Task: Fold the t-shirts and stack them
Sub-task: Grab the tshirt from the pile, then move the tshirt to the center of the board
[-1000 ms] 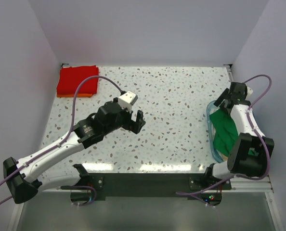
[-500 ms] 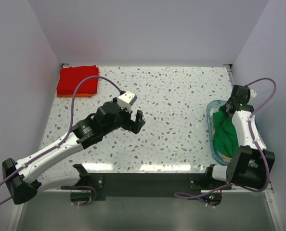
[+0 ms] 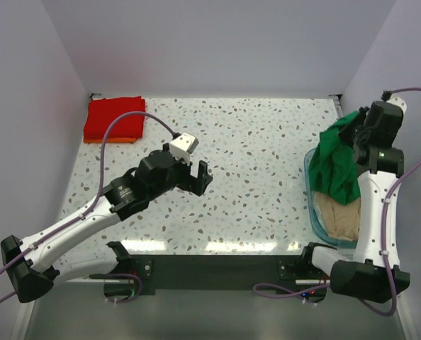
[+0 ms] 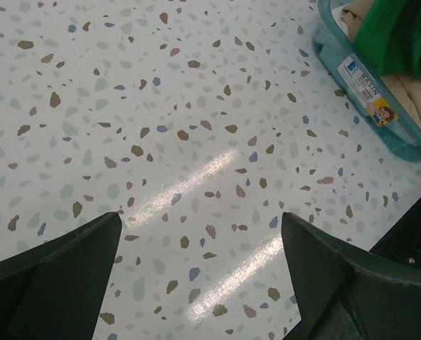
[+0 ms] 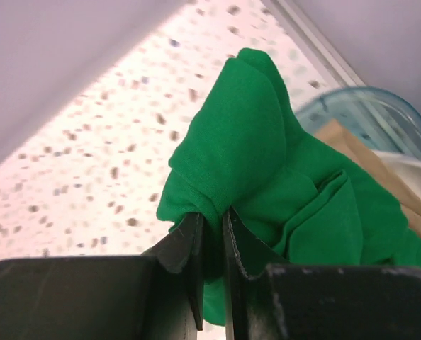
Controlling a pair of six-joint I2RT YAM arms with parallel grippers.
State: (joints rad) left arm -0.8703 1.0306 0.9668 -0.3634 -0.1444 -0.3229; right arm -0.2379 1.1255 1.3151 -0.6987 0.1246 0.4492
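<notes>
My right gripper [image 3: 357, 133] [image 5: 212, 219] is shut on a fold of the bright green t-shirt [image 3: 336, 164] [image 5: 267, 177], which hangs bunched from it above the far end of the blue basket [image 3: 312, 205]. A beige t-shirt [image 3: 340, 217] lies in the basket under it. A red t-shirt [image 3: 114, 117] lies folded on an orange one [image 3: 108, 140] at the far left corner. My left gripper [image 3: 198, 178] [image 4: 200, 248] hovers open over bare tabletop in the middle, nothing between its fingers.
The basket [image 4: 377, 110] sits at the table's right side beside the right wall, a label on its rim. Side walls close in the table on left, right and back. The left arm stretches diagonally across the near left part.
My right gripper has closed on the green t-shirt in the basket and lifted it up and toward the far right, uncovering the beige one. The left arm has barely moved.
</notes>
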